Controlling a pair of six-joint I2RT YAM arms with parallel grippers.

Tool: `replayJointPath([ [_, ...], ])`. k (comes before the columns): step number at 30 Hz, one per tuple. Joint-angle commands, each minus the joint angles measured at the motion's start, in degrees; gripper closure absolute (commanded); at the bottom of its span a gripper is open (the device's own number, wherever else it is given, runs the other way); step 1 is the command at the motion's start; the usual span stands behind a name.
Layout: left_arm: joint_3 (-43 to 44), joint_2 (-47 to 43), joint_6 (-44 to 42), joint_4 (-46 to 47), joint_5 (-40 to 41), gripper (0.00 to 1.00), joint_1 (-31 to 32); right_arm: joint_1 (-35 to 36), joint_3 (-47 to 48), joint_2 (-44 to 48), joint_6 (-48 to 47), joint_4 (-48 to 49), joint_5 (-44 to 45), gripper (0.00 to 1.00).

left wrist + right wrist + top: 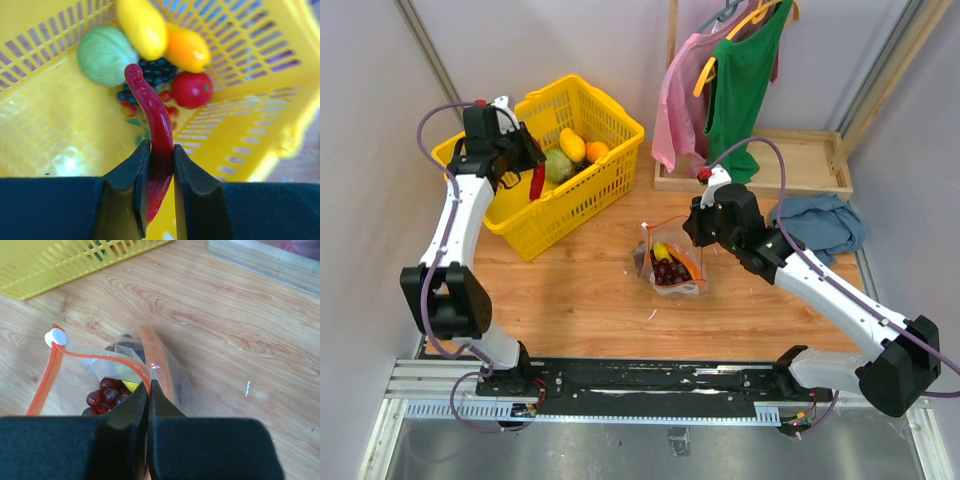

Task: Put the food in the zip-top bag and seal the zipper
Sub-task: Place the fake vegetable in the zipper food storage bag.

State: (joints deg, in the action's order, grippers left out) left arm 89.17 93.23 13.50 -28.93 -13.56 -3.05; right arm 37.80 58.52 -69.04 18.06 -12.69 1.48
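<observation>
My left gripper (525, 165) is shut on a thin red chili (152, 115) and holds it above the yellow basket (605, 160); the chili hangs below it in the top view (537, 181). The clear zip-top bag (672, 262) stands on the table with its mouth open. It holds the dark grape bunch (102, 394), a small yellow piece (130, 385) and a long orange piece (156, 360). My right gripper (148, 386) is shut on the bag's red-orange zipper (107, 358) at the mouth edge. A white slider (55, 337) sits on the zipper.
The basket (45, 125) holds a green piece (105, 55), a yellow piece (142, 25), an orange piece (187, 47), a red tomato (192, 89) and dark berries. A wooden rack base (800, 165) with hanging clothes and a blue cloth (825, 222) lie at the back right.
</observation>
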Motion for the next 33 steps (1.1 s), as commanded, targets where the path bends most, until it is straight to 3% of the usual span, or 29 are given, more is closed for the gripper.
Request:
replayJointPath([
  [1,-3.3,-9.6,0.3,4.4,-4.3,0.88,4.5,-1.3,0.3,0.3,1.0,1.0,-0.9,0.99],
  [9,-11.2,-24.1,1.0,9.6,-7.2,0.88,11.3,-1.2,0.2,0.2,2.0,0.6,-1.6,0.99],
  [18,-18.4,-32.4,2.8,16.5,-12.0,0.88,22.9,-1.2,0.7,1.7,1.2,1.9,-3.5,0.99],
  [26,-22.9,-33.8,5.1,25.3,-13.0,0.88,34.2,-1.3,1.3,2.4,2.5,3.6,-6.0,0.99],
  [33,-25.6,-31.4,5.3,32.5,-9.2,0.89,45.7,-1.2,1.2,2.7,3.7,4.1,-7.3,0.99],
])
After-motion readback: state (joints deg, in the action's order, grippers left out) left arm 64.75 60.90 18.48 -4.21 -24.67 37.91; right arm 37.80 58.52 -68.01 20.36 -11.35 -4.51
